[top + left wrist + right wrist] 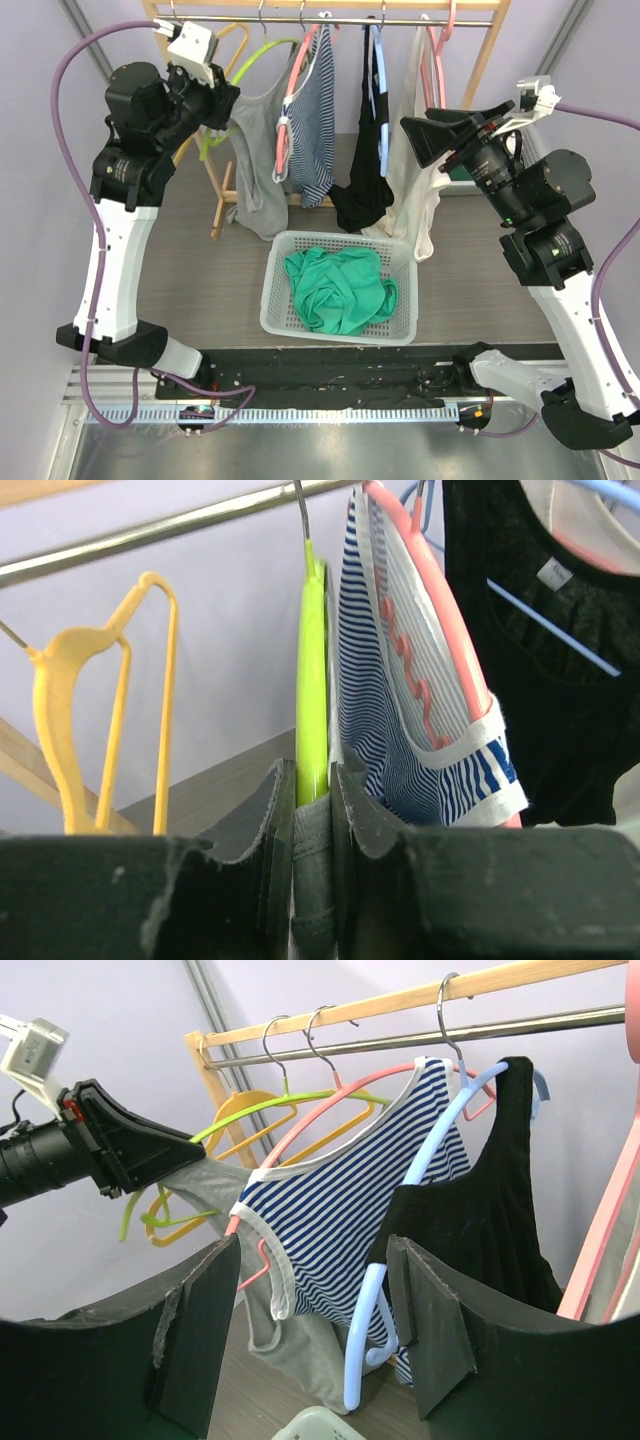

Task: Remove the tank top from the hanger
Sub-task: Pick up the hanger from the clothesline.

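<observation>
A grey tank top (pixel 258 165) hangs from a lime green hanger (pixel 262 52) at the left end of the rail. My left gripper (pixel 232 110) is shut on its left shoulder strap (pixel 312 852). The green hanger (pixel 311 680) rises straight out from between the fingers. In the right wrist view the grey tank top (pixel 300 1345) droops behind a striped top, below the green hanger (pixel 270 1105). My right gripper (pixel 430 135) is open and holds nothing. It hovers at the right end of the rail, facing left towards the clothes (pixel 312 1295).
Also on the rail: an empty yellow hanger (pixel 110 700), a blue-striped top (pixel 312 110) on a pink hanger, a black top (pixel 368 150) on a blue hanger, and a white top (pixel 415 170). A white basket (pixel 270 300) holding a green garment sits below.
</observation>
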Motion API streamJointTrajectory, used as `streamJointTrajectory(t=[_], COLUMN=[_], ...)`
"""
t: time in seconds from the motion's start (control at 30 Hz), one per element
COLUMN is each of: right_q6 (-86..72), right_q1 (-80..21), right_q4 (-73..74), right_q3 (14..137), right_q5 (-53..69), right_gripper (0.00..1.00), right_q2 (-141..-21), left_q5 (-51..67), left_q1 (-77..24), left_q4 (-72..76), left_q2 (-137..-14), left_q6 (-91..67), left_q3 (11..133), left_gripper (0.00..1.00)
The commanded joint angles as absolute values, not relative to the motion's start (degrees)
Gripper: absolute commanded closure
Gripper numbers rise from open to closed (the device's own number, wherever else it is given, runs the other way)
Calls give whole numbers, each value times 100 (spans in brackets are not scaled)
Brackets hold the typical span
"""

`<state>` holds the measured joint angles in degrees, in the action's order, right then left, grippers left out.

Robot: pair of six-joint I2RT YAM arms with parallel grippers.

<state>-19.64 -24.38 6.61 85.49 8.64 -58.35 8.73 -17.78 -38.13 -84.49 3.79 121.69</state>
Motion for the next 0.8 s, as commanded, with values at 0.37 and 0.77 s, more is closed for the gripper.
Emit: streamJointTrajectory(t=[0.37, 0.77], right_q6=[-1863, -1767], right_q1=[-2443, -2435], right_q4=[747, 835], right_q3=[8552, 8561], right_q5=[809, 756], right_gripper=[32, 32], right_q2=[-5695, -5652], left_q5=[1195, 1099], left_q1=[-1810, -1872], left_q4=[-4307, -4614], left_q2=[-8306, -8771], left_q6=[940, 993], left_q3=[11839, 12383], left_gripper=[64, 99])
